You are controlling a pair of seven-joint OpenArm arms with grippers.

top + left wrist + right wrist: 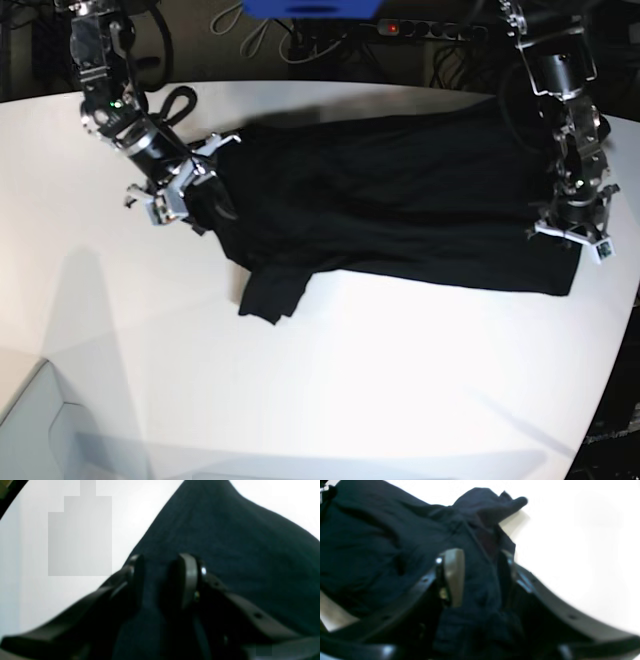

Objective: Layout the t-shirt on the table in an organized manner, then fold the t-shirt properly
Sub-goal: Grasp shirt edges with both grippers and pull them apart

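One t-shirt (400, 200), black, spread across the far half of the white table (400, 380), body wide and mostly flat. One sleeve (272, 292) sticks out toward the near edge. We read no brand, label or print text in any view; wrist views are too blurred for small detail.

Two arms, both at the shirt:
- Left gripper (572, 232) sits at the shirt's corner on the base view's right. Left wrist view shows its jaws narrowly apart with black cloth lying below them (160, 580), fabric flat on the table beyond. So it has no hold of the t-shirt.
- Right gripper (185, 195) sits at the bunched end on the base view's left. Right wrist view shows the jaws moderately apart with cloth lying between them (480, 580). Whether they press on the fabric we cannot tell.

What differs by view:
- Only the base view shows the full shirt outline, the curved table edge and the cables (260, 40) behind the table.
- Only the right wrist view shows a rumpled flap (492, 502) raised off the table, with a reddish-dark patch (488, 542) in the fold below it.
- Left wrist view shows plain cloth and bare table only.
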